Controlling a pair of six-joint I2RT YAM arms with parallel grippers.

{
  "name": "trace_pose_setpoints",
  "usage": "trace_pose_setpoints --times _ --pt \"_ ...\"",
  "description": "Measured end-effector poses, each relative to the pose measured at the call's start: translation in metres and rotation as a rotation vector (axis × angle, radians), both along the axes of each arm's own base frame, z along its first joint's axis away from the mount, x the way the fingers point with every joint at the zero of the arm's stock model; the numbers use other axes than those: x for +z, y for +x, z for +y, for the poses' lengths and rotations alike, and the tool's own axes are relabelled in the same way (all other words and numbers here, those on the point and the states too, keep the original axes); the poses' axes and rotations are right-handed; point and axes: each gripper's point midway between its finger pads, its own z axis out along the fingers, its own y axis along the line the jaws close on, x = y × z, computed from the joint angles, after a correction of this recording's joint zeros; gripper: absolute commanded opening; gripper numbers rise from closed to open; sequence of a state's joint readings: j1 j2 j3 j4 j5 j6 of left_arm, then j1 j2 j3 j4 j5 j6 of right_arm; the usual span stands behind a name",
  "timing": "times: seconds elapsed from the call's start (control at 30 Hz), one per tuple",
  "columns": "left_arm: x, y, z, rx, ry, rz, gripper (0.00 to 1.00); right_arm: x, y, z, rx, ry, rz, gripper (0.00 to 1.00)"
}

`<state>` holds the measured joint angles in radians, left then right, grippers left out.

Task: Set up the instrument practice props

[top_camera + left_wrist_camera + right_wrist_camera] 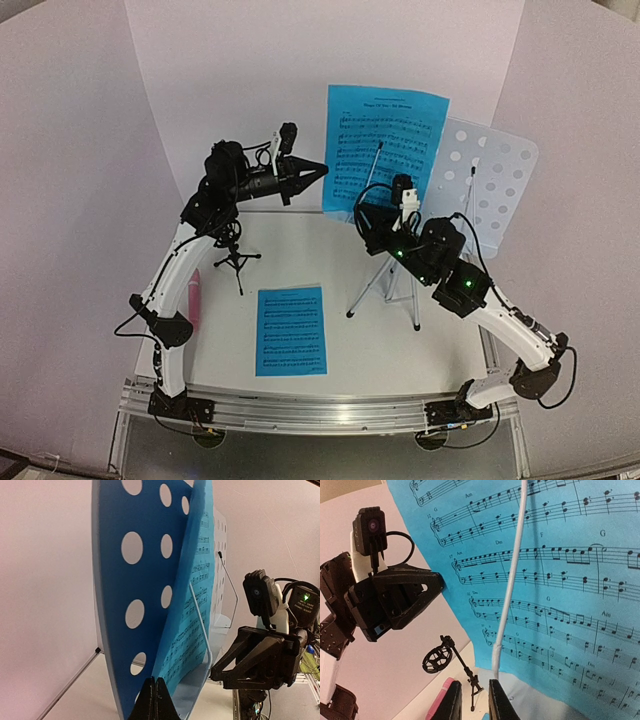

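Clip wire upright, foot just above right gripper, slightly spread; left gripper pressed together beside stand.

I see one sheet-music page on the music stand at back right, a second page flat on the table nearer me, mic mount and microphone further left.

Two blue pages, one stand — one microphone, one mount.
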<state>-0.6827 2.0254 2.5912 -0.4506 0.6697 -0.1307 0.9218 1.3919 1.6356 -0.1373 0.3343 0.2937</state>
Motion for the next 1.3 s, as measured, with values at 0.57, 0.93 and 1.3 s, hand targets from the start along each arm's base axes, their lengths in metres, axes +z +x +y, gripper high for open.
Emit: trace_pose_setpoints --times 0.57,0.93,1.3 --pt "0.000 0.000 0.000 0.000 -0.001 -0.006 0.18 0.002 -0.007 -0.001 0.023 0.021 0.009 0.23" --pt "-0.006 0.004 0.000 0.018 0.018 -0.014 0.38 -0.001 -0.011 -0.006 0.025 0.029 0.022 0.41" --pt "0.004 -0.037 0.040 0.031 0.077 -0.004 0.87 -0.011 -0.038 -0.008 0.141 0.003 0.089 0.80"
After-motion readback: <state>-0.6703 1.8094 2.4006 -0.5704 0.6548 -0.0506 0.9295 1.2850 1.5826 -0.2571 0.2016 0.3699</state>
